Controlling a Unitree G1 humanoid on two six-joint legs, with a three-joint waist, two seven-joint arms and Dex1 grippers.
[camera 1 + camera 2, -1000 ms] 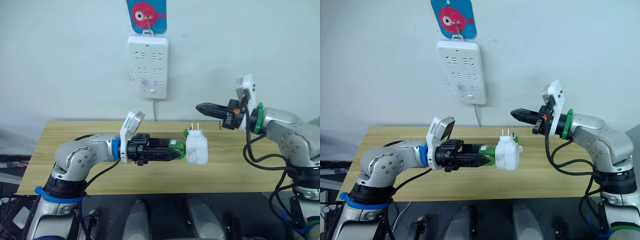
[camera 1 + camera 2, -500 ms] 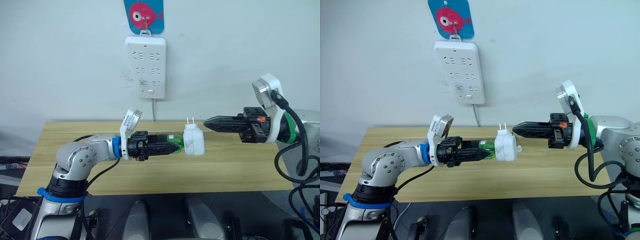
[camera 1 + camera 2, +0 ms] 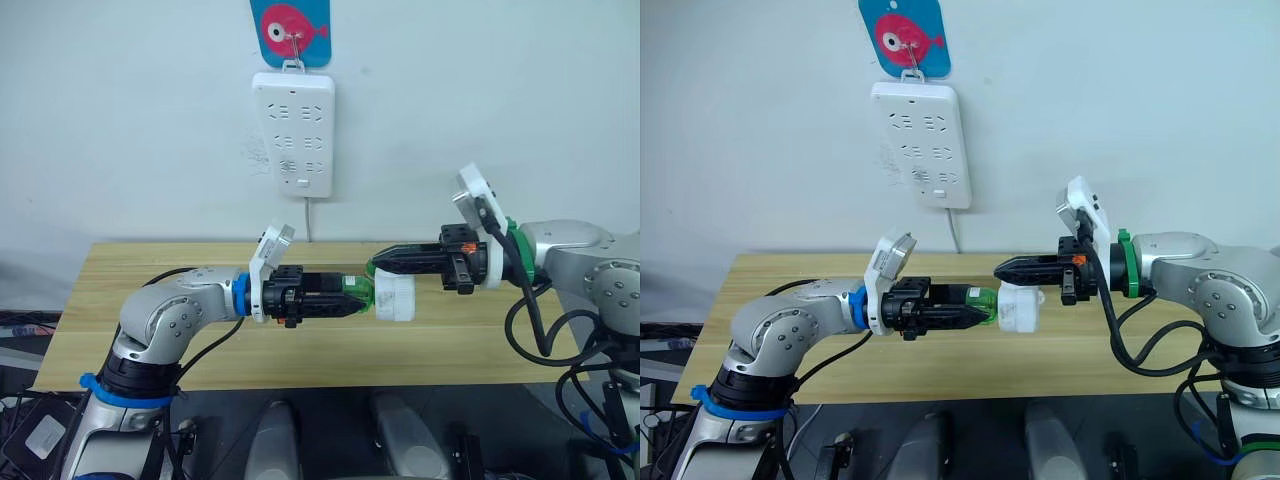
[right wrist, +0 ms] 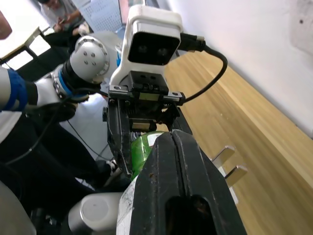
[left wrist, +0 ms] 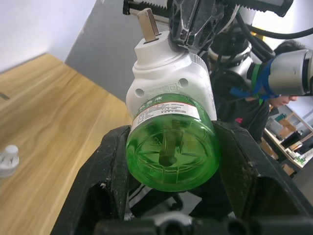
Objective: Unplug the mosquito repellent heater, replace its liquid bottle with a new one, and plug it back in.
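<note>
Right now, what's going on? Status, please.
Left gripper shut on green bottle. Right gripper on heater, jaws shut. Heater unplugged, over table. Nothing blocking.

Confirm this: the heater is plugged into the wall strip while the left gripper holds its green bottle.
Not plugged in. The left eye view shows the heater held over the table, well below the strip. The left gripper does hold its green bottle.

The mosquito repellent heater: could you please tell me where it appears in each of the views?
Left eye view: mosquito repellent heater mid-picture, between the left pincer and right pincer.
Right eye view: heater just right of centre, above the table.
Left wrist view: upper centre, above the green bottle.
Right wrist view: mostly hidden behind the pincer; its prongs show.
Shared landmark: the green bottle.
</note>
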